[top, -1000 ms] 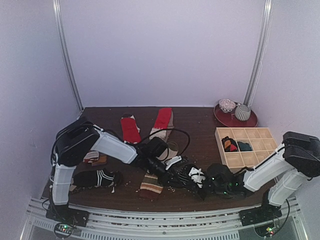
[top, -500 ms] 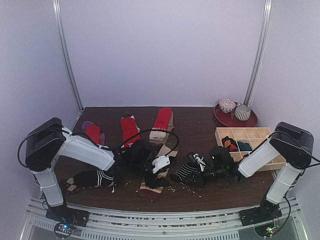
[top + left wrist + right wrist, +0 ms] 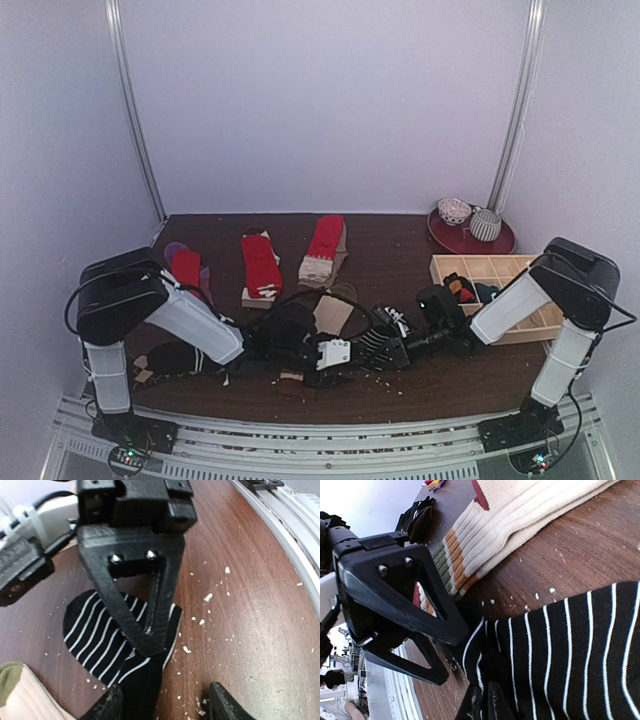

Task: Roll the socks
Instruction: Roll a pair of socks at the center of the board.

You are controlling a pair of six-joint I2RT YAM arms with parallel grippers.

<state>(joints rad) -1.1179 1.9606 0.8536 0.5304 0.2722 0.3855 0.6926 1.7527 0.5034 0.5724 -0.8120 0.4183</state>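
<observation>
A black sock with thin white stripes lies bunched on the brown table near the front middle. My right gripper is shut on one end of that sock. My left gripper faces it from the left, open, with the sock's plain black end lying beside its left finger. From above, the left gripper and right gripper meet at the striped sock. A beige sock with coloured bands lies flat just behind. Red socks lie farther back.
A pale wooden compartment tray stands at the right, with a red plate carrying two bowls behind it. Another dark sock lies at the front left. White crumbs dot the wood, and the metal rail edges the front.
My left gripper has opened, drawn back to the left, then come in low again toward the striped sock. The right gripper stays shut on the sock and has carried it slightly away from the front edge.
</observation>
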